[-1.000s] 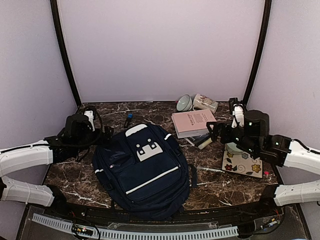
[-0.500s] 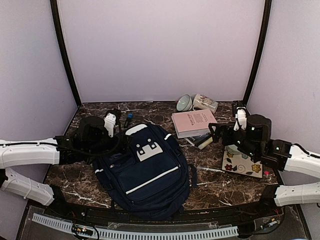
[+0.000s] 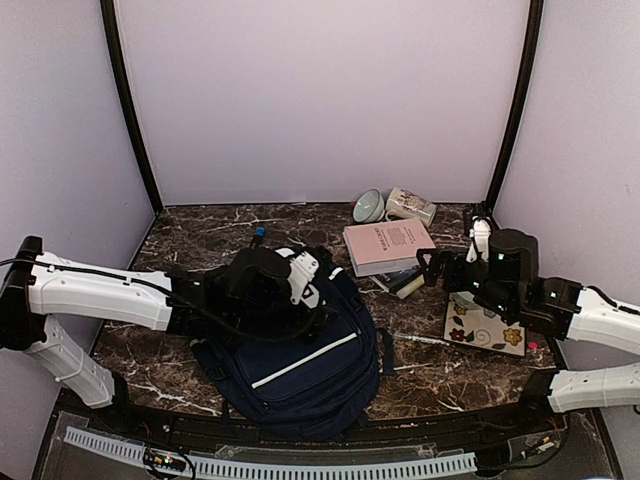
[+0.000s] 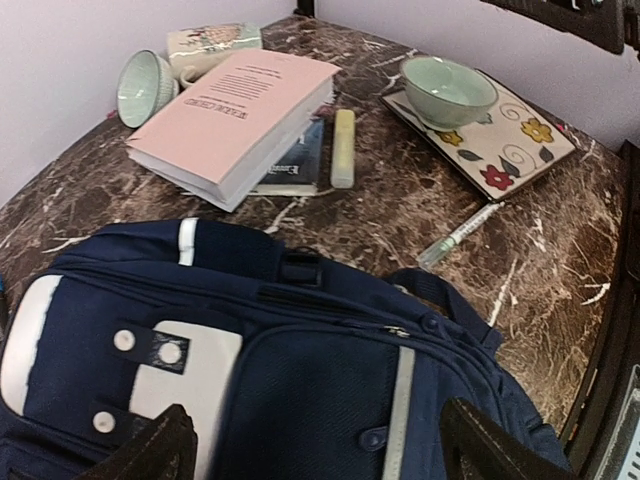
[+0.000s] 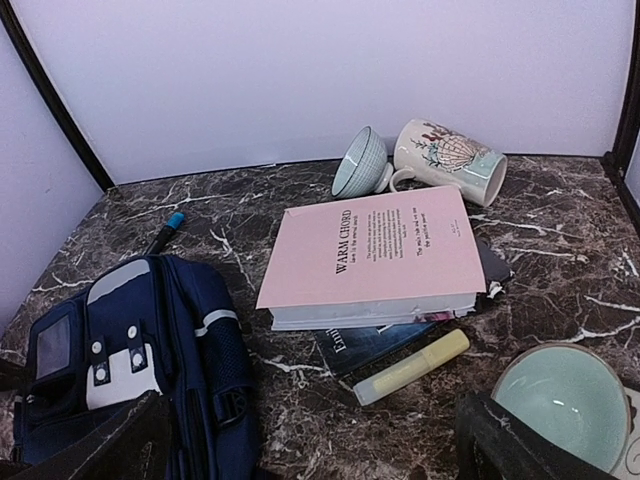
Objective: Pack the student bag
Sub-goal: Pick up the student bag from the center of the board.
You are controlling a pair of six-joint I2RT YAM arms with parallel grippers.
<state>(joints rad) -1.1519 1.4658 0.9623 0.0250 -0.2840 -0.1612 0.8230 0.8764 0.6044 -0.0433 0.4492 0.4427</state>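
The left arm stretched over the student bag (image 3: pixel 300 365), its hand (image 3: pixel 300 280) above the bag's top with fingers spread wide, while the right hand (image 3: pixel 452 252) hung well right of the bag, equally wide.

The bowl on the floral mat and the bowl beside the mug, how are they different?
Pose: the mat bowl stands upright, mouth up; the mug-side bowl lies on its side. Support: the mat bowl sits on the floral mat; the mug-side bowl lies on the bare marble table next to the mug. Both are pale green and empty.
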